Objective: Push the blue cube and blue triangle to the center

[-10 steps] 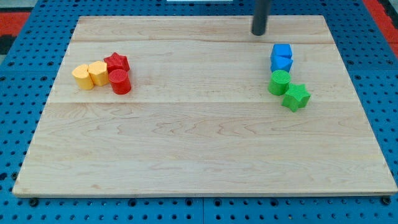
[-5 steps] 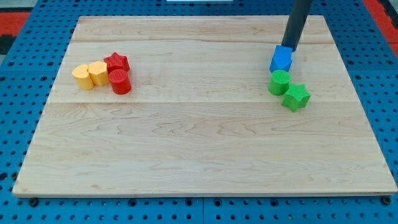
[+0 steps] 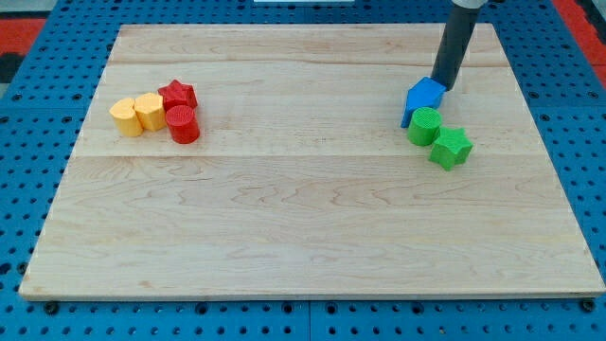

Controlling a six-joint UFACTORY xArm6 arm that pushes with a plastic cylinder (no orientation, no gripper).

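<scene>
Now my tip (image 3: 444,87) against blue block (image 3: 423,96)

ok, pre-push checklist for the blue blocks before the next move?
1. My tip at the blue blocks' upper right: ok.
2. Cube and triangle told apart: cannot tell, they read as one shape.
3. Blue clear of the green cylinder: not ok, touching.
4. Green star out of the push path: ok.
5. Red and yellow cluster far off at the view's left: ok.

Lab bench: wooden board (image 3: 312,218) on blue pegboard (image 3: 28,170).
</scene>
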